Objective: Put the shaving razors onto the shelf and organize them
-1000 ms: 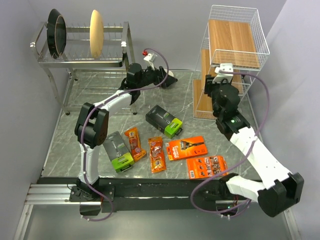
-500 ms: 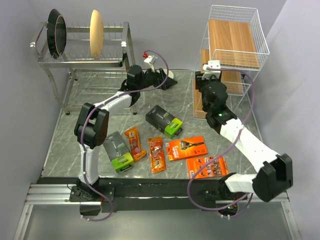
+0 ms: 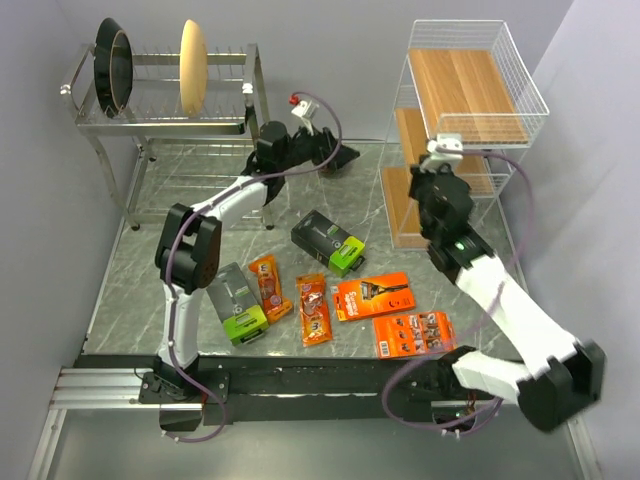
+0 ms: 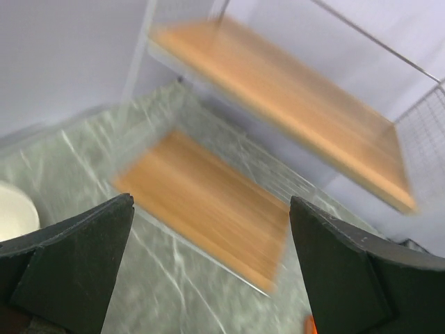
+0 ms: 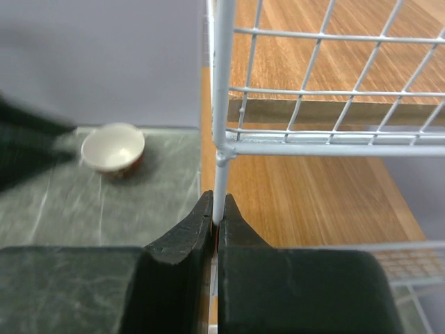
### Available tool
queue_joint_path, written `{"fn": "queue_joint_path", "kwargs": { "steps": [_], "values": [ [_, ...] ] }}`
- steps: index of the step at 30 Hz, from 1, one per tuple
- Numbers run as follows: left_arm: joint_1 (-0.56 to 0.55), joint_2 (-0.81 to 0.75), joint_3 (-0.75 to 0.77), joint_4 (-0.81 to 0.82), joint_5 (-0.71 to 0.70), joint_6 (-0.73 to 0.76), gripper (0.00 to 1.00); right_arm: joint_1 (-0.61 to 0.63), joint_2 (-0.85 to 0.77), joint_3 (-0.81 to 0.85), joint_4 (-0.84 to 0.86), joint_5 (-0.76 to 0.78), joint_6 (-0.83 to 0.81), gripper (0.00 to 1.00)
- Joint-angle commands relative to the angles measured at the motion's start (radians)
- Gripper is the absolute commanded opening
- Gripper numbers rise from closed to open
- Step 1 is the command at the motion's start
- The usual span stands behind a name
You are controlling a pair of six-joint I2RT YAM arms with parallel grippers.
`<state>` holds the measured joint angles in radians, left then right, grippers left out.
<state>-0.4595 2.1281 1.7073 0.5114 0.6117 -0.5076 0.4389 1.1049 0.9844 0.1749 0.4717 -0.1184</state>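
Six shaving razors lie on the marble table: dark grey boxes [image 3: 328, 241] [image 3: 236, 304], narrow orange blister packs [image 3: 269, 286] [image 3: 313, 308] and flat orange cards [image 3: 373, 295] [image 3: 413, 332]. The shelf [image 3: 465, 90] stands at the back right, white wire with wooden boards that carry nothing. My right gripper [image 3: 436, 160] [image 5: 217, 209] is shut on a white upright post [image 5: 221, 104] of the shelf, just under its top board. My left gripper [image 3: 345, 157] [image 4: 210, 202] hangs open and holding nothing over the back of the table, facing the blurred shelf [image 4: 278, 90].
A steel dish rack [image 3: 170, 125] with plates stands at the back left. A small white bowl [image 5: 112, 147] sits on the table left of the shelf. Grey walls close in at the back and right.
My right gripper swung left, came back and closed on the shelf's post. The shelf has shifted a little. My left gripper has hardly moved, still open.
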Motion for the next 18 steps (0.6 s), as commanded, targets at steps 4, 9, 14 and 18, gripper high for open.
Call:
{"fn": "queue_joint_path", "kwargs": {
  "steps": [4, 9, 14, 18],
  "values": [
    [-0.054, 0.118, 0.158, 0.024, -0.015, 0.129, 0.99, 0.006, -0.326, -0.053, -0.190, -0.042, -0.237, 0.00],
    [-0.113, 0.194, 0.215, -0.014, -0.039, 0.220, 1.00, -0.045, -0.361, -0.067, -0.267, 0.002, -0.228, 0.00],
    [-0.151, 0.285, 0.300, -0.010, -0.131, 0.233, 0.99, -0.104, -0.344, -0.072, -0.290, -0.011, -0.227, 0.00],
    [-0.162, 0.378, 0.385, 0.048, -0.173, 0.204, 1.00, -0.115, -0.335, -0.061, -0.313, -0.013, -0.239, 0.00]
  ]
}}
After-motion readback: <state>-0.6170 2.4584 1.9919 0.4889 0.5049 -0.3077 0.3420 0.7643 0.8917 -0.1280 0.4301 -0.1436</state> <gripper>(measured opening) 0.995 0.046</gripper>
